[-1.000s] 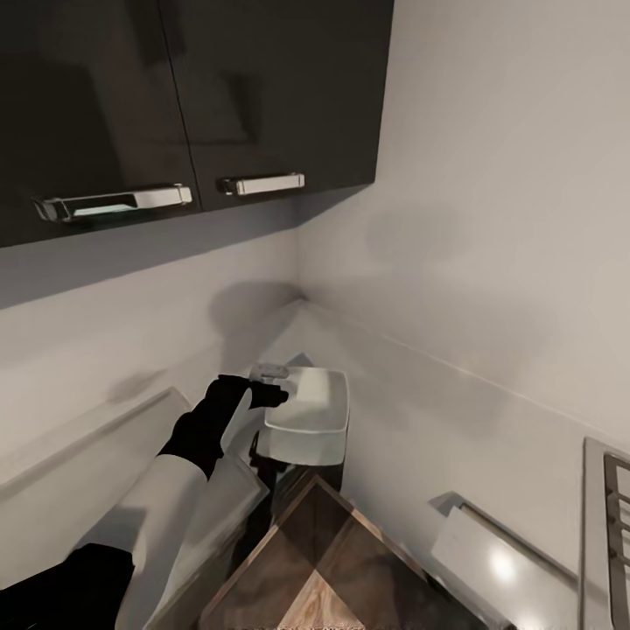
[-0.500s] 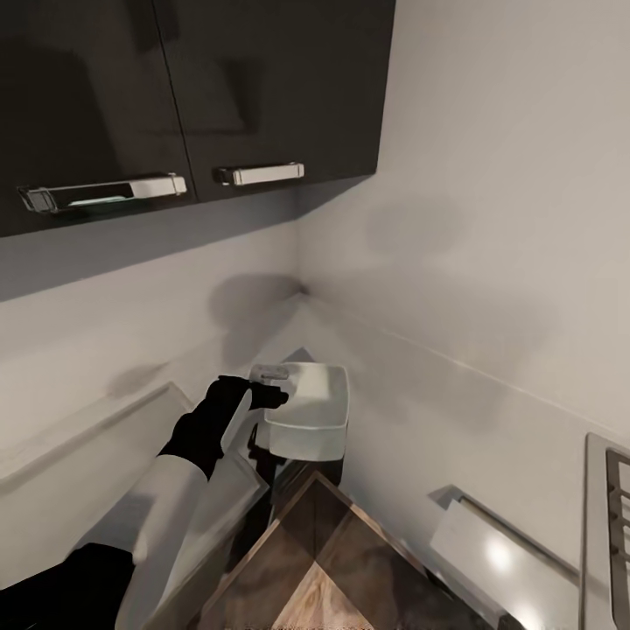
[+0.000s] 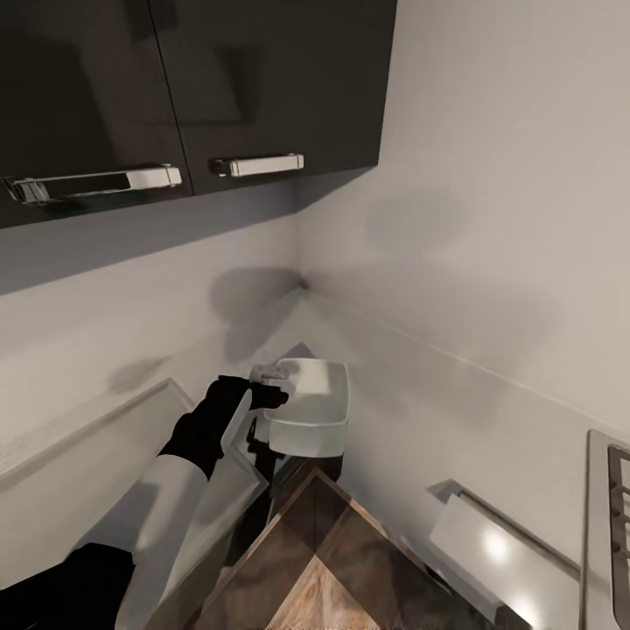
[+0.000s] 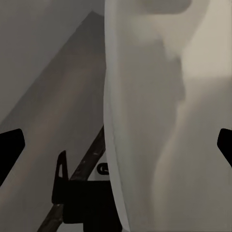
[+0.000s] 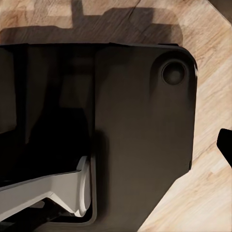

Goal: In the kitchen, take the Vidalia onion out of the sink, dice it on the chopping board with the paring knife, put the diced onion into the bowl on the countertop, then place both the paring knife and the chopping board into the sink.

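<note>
the bowl [image 3: 306, 409] is white and square with rounded corners, standing on the countertop in the corner where two pale walls [image 3: 490, 219] meet, right by the near end of a brown wooden surface [image 3: 324, 569] that could be the chopping board, though i cannot tell for sure. the left gripper [image 3: 267, 394] is open at the bowl's left side, its black fingers wide apart. in the left wrist view the bowl's pale wall [image 4: 154, 121] runs right between the two dark fingertips [image 4: 9, 145]. the white and black left arm [image 3: 166, 507] reaches up from the lower left. above hang dark cabinets [image 3: 192, 79] with chrome handles [image 3: 258, 164]. a grey countertop [image 3: 490, 551] lies at the lower right. the right wrist view looks down at a dark base [image 5: 125, 135] over a wooden floor [image 5: 203, 193]; whether the right gripper [image 5: 226, 145] is open or closed, i cannot tell.
</note>
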### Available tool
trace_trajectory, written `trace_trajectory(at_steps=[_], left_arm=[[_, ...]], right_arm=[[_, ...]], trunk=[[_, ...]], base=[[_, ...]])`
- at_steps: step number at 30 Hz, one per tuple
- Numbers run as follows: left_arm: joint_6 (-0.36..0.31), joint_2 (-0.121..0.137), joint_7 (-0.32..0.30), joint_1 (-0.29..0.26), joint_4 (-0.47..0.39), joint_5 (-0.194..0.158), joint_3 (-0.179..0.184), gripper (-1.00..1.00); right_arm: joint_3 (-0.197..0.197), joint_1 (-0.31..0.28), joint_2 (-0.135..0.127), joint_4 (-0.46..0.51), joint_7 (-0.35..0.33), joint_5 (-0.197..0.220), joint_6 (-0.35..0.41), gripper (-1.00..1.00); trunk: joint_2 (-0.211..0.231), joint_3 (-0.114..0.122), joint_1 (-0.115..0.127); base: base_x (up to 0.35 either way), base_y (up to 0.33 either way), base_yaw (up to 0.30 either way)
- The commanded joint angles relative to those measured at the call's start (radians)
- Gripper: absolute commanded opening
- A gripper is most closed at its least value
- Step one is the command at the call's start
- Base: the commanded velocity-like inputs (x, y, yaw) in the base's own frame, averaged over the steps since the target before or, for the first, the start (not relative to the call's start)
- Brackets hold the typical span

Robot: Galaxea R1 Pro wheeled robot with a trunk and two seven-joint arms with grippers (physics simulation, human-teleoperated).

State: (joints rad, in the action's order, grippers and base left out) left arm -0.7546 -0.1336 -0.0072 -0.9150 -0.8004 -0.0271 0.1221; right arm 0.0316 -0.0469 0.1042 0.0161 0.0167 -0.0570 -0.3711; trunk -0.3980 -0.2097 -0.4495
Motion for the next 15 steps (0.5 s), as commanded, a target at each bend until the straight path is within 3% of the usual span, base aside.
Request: trace_trajectory(at_steps=[1,15], left_arm=[[-0.005,0.000,0.000,-0.001,-0.001,-0.002,0.001,1.00],[-0.005,0.000,0.000,-0.001,0.012,-0.003,0.001,1.00]], right_arm=[[0.004,-0.001,0.000,-0.001,0.002,-0.006,-0.003,1.00],[0.004,-0.001,0.000,-0.001,0.002,-0.006,-0.003,1.00]], trunk=[[-0.002,-0.002,-0.001],[-0.002,-0.010,-0.001]], base=[[0.000,0.000,0.000],[0.000,0.000,0.000]])
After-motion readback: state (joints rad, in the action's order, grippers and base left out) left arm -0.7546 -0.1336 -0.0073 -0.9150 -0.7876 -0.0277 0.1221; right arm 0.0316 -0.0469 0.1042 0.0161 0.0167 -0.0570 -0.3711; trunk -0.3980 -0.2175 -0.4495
